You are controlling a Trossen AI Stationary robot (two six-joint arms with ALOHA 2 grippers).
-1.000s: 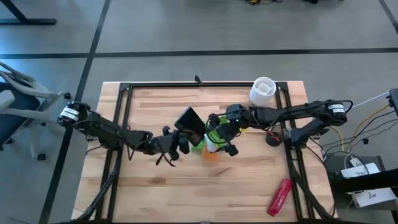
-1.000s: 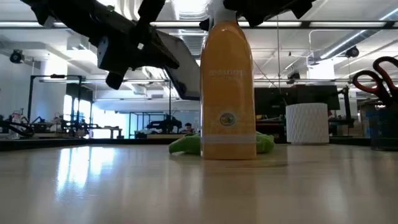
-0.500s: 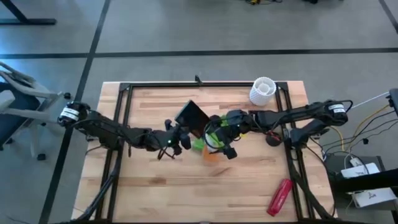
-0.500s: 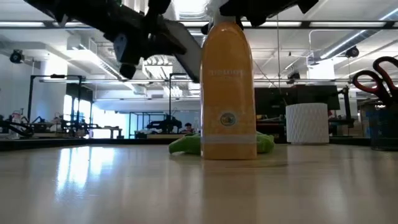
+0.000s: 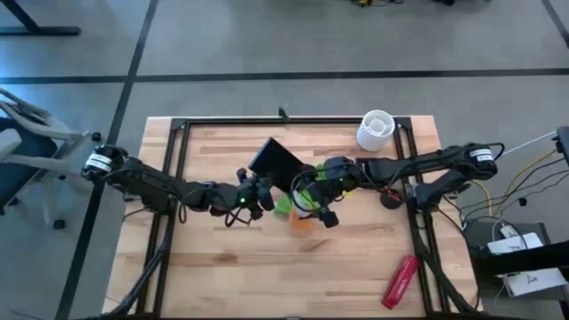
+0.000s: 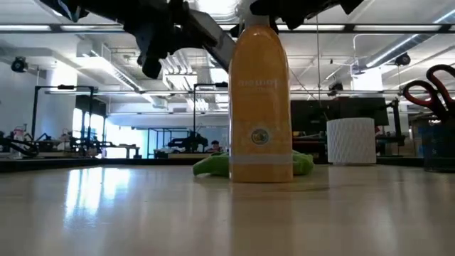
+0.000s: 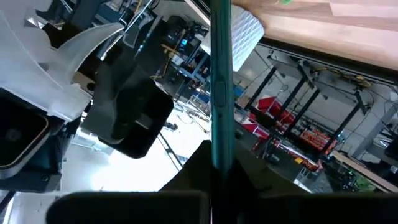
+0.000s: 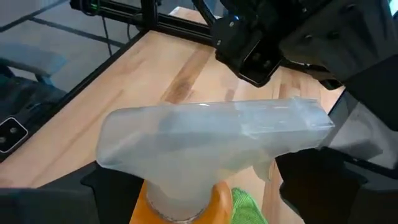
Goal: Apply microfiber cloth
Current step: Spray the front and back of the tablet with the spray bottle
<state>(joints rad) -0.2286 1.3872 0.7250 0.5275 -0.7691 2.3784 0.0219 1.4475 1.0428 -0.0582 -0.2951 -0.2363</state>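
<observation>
A dark flat device hangs tilted above the table's middle, with my left gripper shut on it. In the left wrist view it shows edge-on as a thin teal strip. The orange spray bottle stands upright on the table. My right gripper is open, one finger on either side of the bottle's neck under the white spray head. The lime-green microfiber cloth lies on the table behind the bottle and also shows beside its neck. My left gripper pinches the device's edge between its two fingers, one on each flat face. It comes from the table's left. The device is lifted clear of the table and tilted, its free end pointing toward the far side. Whether my right gripper touches the bottle, I cannot tell.
A white ribbed vase stands at the far right. A red object lies at the near right corner. Red-handled scissors stand at the right edge. Black frame rails run along the table's sides.
My left gripper has gone up and a little toward the right and far side, carrying the device, which now hangs higher and nearer the bottle's top. The bottle and the cloth have stayed in place.
</observation>
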